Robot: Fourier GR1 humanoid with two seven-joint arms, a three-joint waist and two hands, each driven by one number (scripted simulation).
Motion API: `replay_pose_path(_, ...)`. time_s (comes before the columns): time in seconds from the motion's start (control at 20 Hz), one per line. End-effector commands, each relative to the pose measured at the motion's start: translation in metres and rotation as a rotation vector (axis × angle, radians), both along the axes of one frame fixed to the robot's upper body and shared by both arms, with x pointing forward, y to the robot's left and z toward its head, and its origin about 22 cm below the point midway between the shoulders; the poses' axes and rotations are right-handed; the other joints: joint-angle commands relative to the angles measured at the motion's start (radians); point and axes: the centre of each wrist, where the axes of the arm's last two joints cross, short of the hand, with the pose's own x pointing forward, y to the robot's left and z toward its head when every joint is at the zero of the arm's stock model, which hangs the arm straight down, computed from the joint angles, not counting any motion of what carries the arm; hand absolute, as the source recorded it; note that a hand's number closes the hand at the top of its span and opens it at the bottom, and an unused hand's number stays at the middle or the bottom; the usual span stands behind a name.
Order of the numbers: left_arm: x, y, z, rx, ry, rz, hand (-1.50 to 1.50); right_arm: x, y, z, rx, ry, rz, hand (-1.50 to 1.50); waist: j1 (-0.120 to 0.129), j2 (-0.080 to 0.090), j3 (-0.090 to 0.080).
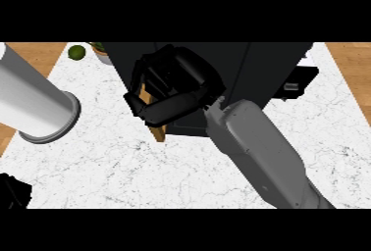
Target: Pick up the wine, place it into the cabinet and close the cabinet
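A dark cabinet [239,73] stands at the back middle of the white marble counter [145,166]. My right hand [174,86] is up against its left front, at the end of the grey forearm [264,152] that comes in from the lower right. Its fingers are curled, and a tan wooden door edge [159,131] shows between thumb and fingers and below the hand. No wine bottle shows anywhere; the hand hides what lies behind it. A black shape at the lower left corner looks like my left hand [12,192], mostly cut off by the view's edge.
A large pale grey cylinder [33,98] slants in from the upper left over the counter's left side. A green fruit [76,51] and a potted plant [101,51] sit at the back left. A black object [297,83] stands right of the cabinet. Wooden floor borders the counter.
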Motion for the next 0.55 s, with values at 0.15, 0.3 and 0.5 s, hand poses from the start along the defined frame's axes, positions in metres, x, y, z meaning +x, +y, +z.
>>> replay_pose_path(0.15, 0.008, -0.012, 0.001, 0.01, -0.007, 0.003, 1.5, 0.045, -0.043, -0.007, -0.023, 0.036, -0.165, 1.5, -0.002, 0.036, 0.006)
replay_pose_path(0.3, 0.005, -0.009, -0.001, -0.015, 0.006, -0.008, 1.5, 0.048, -0.057, -0.01, -0.057, 0.03, -0.147, 1.5, -0.004, 0.034, 0.006)
replay_pose_path(0.5, 0.01, -0.004, 0.005, -0.008, -0.012, -0.018, 1.5, 0.052, -0.058, -0.018, -0.047, 0.033, -0.153, 1.5, 0.003, 0.037, 0.005)
